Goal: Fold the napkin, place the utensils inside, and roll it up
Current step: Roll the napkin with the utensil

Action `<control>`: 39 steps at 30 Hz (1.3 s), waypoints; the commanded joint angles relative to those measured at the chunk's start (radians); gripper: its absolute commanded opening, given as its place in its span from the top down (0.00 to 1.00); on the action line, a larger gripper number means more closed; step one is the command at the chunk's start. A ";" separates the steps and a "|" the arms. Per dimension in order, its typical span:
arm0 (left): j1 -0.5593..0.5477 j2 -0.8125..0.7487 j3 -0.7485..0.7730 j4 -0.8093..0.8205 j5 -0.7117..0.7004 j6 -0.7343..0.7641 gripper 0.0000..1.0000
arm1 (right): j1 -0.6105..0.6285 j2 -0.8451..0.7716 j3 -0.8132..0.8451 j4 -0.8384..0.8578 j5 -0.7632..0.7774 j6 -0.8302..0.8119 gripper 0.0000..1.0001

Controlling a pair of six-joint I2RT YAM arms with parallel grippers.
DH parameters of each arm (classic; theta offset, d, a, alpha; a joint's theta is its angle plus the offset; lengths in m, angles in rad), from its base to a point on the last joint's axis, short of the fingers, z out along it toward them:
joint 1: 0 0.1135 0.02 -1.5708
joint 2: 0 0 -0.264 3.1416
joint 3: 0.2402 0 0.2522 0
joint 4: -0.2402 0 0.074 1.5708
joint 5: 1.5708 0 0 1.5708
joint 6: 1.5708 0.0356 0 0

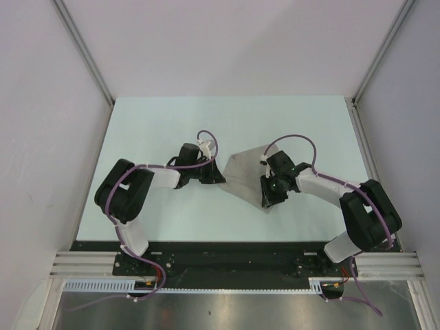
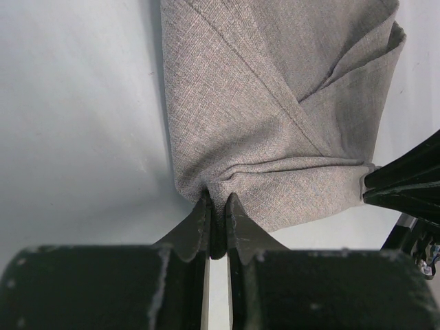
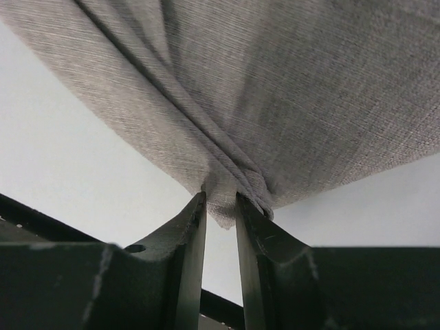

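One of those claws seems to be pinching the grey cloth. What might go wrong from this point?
1. The left end effector pinches only a small bunch of the napkin at its edge, so it might slip free when pulled.
2. The cloth is wrinkled at the pinch, so the fold may come out crooked.
3. The two end effectors are close together and could bump.
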 commanded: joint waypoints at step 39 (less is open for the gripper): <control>-0.021 0.121 0.367 -0.601 -0.061 0.143 1.00 | 0.462 0.175 0.069 0.490 0.609 -0.381 0.39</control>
